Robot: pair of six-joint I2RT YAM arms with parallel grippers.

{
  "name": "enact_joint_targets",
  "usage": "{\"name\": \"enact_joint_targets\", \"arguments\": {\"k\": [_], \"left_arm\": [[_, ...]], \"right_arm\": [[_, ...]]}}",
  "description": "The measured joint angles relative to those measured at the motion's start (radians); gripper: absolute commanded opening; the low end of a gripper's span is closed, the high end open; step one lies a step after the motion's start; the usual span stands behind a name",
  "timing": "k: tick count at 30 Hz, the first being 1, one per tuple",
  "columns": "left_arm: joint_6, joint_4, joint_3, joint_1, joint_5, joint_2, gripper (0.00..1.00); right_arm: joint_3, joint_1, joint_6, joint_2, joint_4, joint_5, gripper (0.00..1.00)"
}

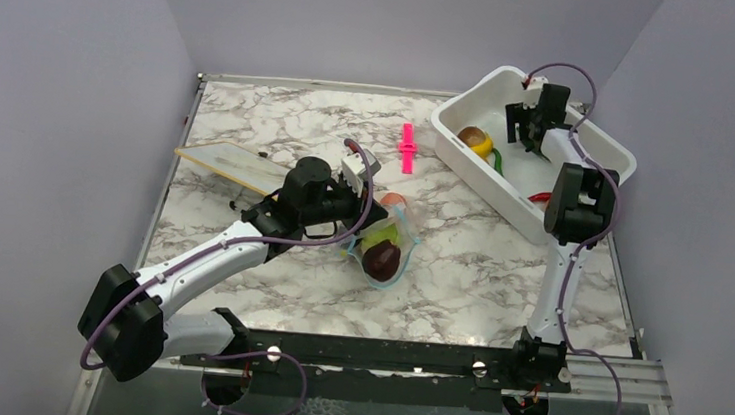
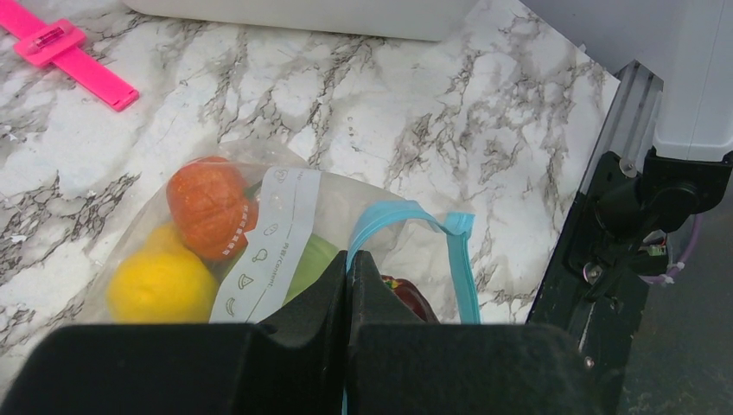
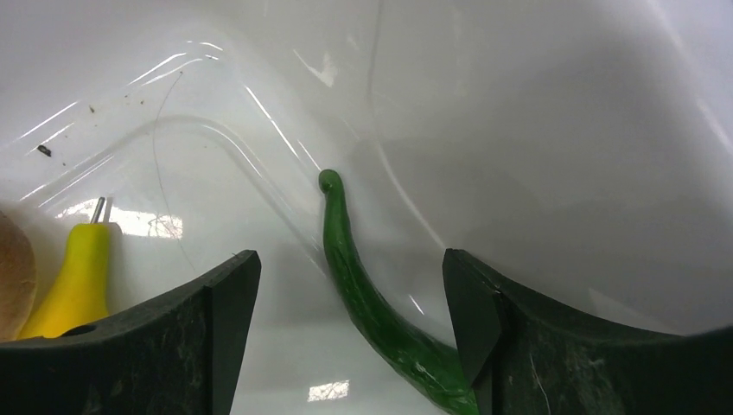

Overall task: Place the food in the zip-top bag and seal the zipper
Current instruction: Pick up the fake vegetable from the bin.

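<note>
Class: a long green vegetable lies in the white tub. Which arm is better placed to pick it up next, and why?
Right. The right pincer hangs open inside the white tub with the green vegetable between its fingers; the left pincer is shut on the zip-top bag by its blue zipper.

The bench top is marbled white with grey veins. The zip-top bag is seen as clear, banded in white, with a light blue zipper. Through it an orange piece, a yellow piece, a pale green piece and a dark brown piece are shown. The clip is bright pink, the far-right tub white.
</note>
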Motion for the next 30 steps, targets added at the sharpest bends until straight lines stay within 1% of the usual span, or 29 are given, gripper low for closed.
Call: {"name": "enact_joint_targets", "arguments": {"k": [3,6,12,15,20,22,24,25,28,30], "left_arm": [[0.0,0.0,0.0,0.0,-0.005,0.0,0.0],[0.0,0.0,0.0,0.0,-0.007,0.002,0.0],[0.0,0.0,0.0,0.0,-0.008,0.006,0.0],[0.0,0.0,0.0,0.0,-0.008,0.006,0.0],[0.0,0.0,0.0,0.0,-0.008,0.006,0.0],[0.0,0.0,0.0,0.0,-0.008,0.006,0.0],[0.0,0.0,0.0,0.0,-0.008,0.006,0.0],[0.0,0.0,0.0,0.0,-0.008,0.006,0.0],[0.0,0.0,0.0,0.0,-0.008,0.006,0.0],[0.0,0.0,0.0,0.0,-0.008,0.007,0.0]], "right_arm": [[0.042,0.0,-0.011,0.031,-0.04,-0.013,0.74],[0.055,0.0,-0.02,0.047,-0.068,-0.024,0.68],[0.066,-0.002,-0.037,0.053,-0.1,-0.043,0.62],[0.086,-0.002,-0.043,0.061,-0.126,-0.054,0.57],[0.129,-0.002,-0.044,0.087,-0.163,-0.058,0.56],[0.13,-0.002,-0.045,0.087,-0.169,-0.056,0.54],[0.129,-0.002,-0.048,0.087,-0.169,-0.054,0.47],[0.129,-0.002,-0.051,0.087,-0.169,-0.054,0.42],[0.129,-0.002,-0.06,0.087,-0.174,-0.054,0.22],[0.129,-0.002,-0.061,0.087,-0.18,-0.054,0.11]]}}
